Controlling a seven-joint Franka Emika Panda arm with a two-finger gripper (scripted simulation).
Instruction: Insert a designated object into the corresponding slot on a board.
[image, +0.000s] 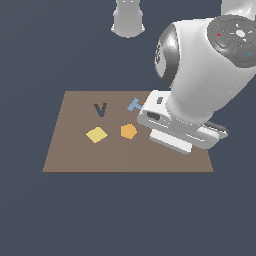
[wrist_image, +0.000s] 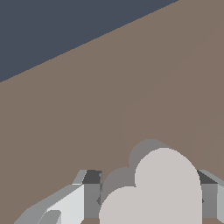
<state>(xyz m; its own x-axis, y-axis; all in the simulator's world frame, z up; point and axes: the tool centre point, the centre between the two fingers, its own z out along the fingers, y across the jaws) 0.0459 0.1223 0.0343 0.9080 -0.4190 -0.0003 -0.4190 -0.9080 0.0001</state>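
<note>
A: Why is the arm (image: 210, 75) so low over the board (image: 75, 155)?
B: Likely to lift the heart (wrist_image: 162, 192), at about four o'clock on the board. It sits between the gripper (wrist_image: 148, 194) fingers; whether they're clamped, I cannot tell.
A: Its look?
B: Pale grey-beige, flat, small.

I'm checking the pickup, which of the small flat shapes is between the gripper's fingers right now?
The pale grey-beige heart, seen between the fingers in the wrist view. The yellow diamond and orange pentagon lie untouched on the board.
</note>
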